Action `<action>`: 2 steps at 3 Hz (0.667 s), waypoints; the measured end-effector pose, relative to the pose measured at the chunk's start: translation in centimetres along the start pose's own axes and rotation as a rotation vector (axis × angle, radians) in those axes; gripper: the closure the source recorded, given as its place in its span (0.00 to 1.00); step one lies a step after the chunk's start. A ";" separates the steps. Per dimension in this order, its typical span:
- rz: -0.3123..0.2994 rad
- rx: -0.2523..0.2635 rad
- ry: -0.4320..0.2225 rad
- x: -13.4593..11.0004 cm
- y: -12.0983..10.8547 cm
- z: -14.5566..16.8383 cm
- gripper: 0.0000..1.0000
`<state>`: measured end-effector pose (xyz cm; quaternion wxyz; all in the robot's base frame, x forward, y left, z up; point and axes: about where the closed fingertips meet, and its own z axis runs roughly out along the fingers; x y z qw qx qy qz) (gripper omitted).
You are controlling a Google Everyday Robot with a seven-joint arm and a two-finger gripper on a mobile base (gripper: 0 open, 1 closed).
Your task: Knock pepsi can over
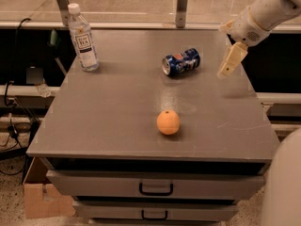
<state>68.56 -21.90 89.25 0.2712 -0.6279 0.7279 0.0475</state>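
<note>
The pepsi can (181, 62) lies on its side on the grey table (117, 112), toward the back right, its silver top facing the front left. My gripper (230, 61) hangs above the table's right edge, to the right of the can and apart from it. It holds nothing.
A clear plastic bottle with a white cap (83, 38) stands at the back left. An orange fruit (168, 122) sits near the front middle. Drawers with handles (156, 189) are under the table. A cardboard box (41, 201) stands on the floor at the left.
</note>
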 end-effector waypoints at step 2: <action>0.122 0.063 -0.242 -1.7 -2.6 -3.8 0.00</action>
